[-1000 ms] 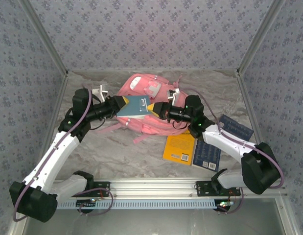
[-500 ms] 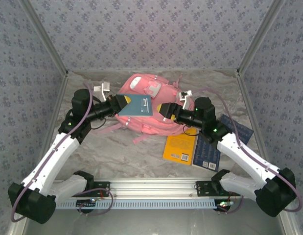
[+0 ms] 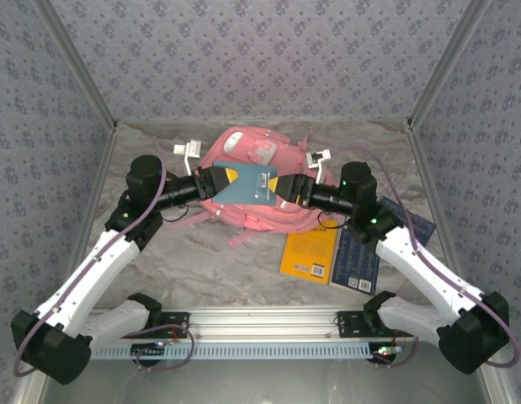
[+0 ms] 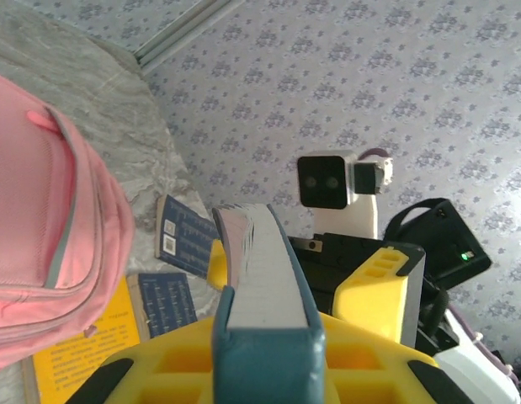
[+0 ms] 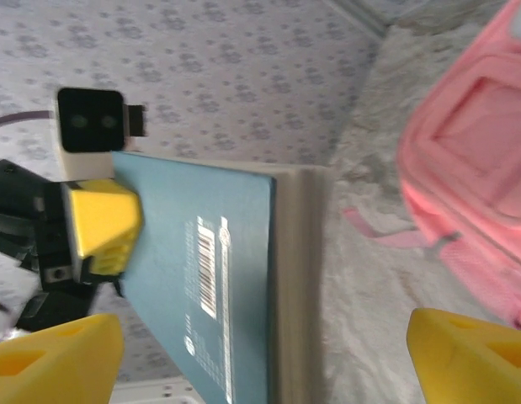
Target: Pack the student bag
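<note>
The student bag (image 3: 258, 150), a soft pink backpack, lies at the back middle of the table. Above it, my left gripper (image 3: 216, 181) is shut on the spine end of a teal book (image 3: 247, 183), which it holds flat. My right gripper (image 3: 287, 189) is open at the book's other end. In the right wrist view its yellow fingers (image 5: 472, 349) stand wide on either side of the teal book (image 5: 201, 269), apart from it. In the left wrist view the book (image 4: 262, 269) is clamped edge-up in my left gripper (image 4: 264, 362), with the pink bag (image 4: 41, 252) to the left.
A yellow book (image 3: 309, 252) and a dark blue book (image 3: 355, 265) lie side by side on the table to the bag's right. Another blue book (image 3: 405, 220) lies beyond them, partly under my right arm. Pink straps (image 3: 243, 237) trail toward the front.
My right gripper has gone from shut to wide open. My left gripper has carried the teal book to the right, so its free end now sits between the right fingers.
</note>
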